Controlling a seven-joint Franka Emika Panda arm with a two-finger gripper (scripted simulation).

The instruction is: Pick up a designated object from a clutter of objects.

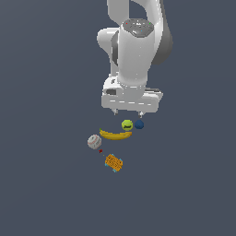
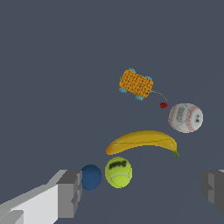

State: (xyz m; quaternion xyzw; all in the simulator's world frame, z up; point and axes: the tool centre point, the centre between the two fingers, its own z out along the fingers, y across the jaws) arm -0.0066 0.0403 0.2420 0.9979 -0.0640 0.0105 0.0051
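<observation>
The arm hung upright, wrist pointing down. Its gripper [image 1: 128, 112] hovered above the yellow-green ball [image 1: 127, 124] and dark blue ball [image 1: 139, 124], fingers [image 2: 70, 192] spread wide, holding nothing.

The floor [image 1: 46, 184] is flat and dark blue-grey. It fills both views, from twelve o'clock round to six o'clock. The light is soft.
</observation>
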